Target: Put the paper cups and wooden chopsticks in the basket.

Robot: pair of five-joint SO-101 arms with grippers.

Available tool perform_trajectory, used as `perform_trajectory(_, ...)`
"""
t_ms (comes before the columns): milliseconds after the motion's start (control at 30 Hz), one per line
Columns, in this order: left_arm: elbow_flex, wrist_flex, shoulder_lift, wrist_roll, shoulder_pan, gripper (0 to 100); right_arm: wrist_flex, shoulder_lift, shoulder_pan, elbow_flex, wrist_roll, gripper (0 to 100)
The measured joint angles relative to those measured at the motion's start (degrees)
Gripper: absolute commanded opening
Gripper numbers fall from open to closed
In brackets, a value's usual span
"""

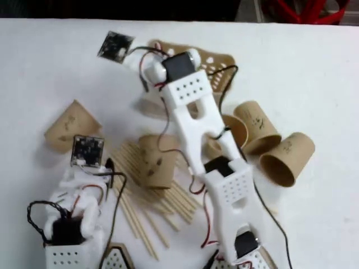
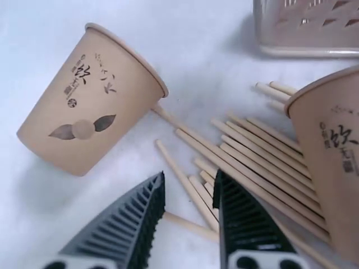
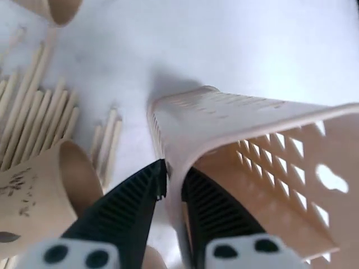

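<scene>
Right gripper [image 3: 174, 188] clamped on basket [image 3: 247, 123] wall, basket at 12 o'clock on the table [image 1: 320, 67]. Left gripper [image 2: 189, 193] jaws apart over chopsticks [image 2: 252, 162] near 6 o'clock; paper cups [image 1: 70, 126] lie tipped from 9 to 3 o'clock.

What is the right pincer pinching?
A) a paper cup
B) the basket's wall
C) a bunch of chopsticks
B: the right pincer is closed on the wall of the basket, with one finger inside it and one outside.

Matt brown paper cups [image 2: 90, 95]; pale, smooth wooden chopsticks [image 2: 252, 162]; a smooth, faintly glossy plastic basket [image 3: 224, 129]; ribbed black plastic fingers [image 2: 134, 224].
</scene>
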Motion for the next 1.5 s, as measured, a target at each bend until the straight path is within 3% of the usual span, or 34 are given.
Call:
perform_trajectory(300, 0.00, 0.00, 0.00, 0.00, 0.00, 16, 0.35, -4.04, -0.79, 0.00, -1.85, 26.8)
perform_trajectory(600, 0.00, -0.18, 0.00, 0.00, 0.00, 16, 0.79, -19.87, -0.88, 1.14, -7.21, 24.8)
perform_trajectory(833, 0.00, -0.97, 0.00, 0.00, 0.00, 16, 0.88, -34.64, -0.18, 18.46, -7.21, 24.8)
perform_trajectory(1300, 0.00, -0.97, 0.00, 0.00, 0.00, 16, 0.88, -66.81, 20.57, 54.95, -7.21, 24.8)
perform_trajectory(1500, 0.00, -0.97, 0.00, 0.00, 0.00, 16, -0.62, -67.96, 22.51, 69.01, -9.23, 24.8)
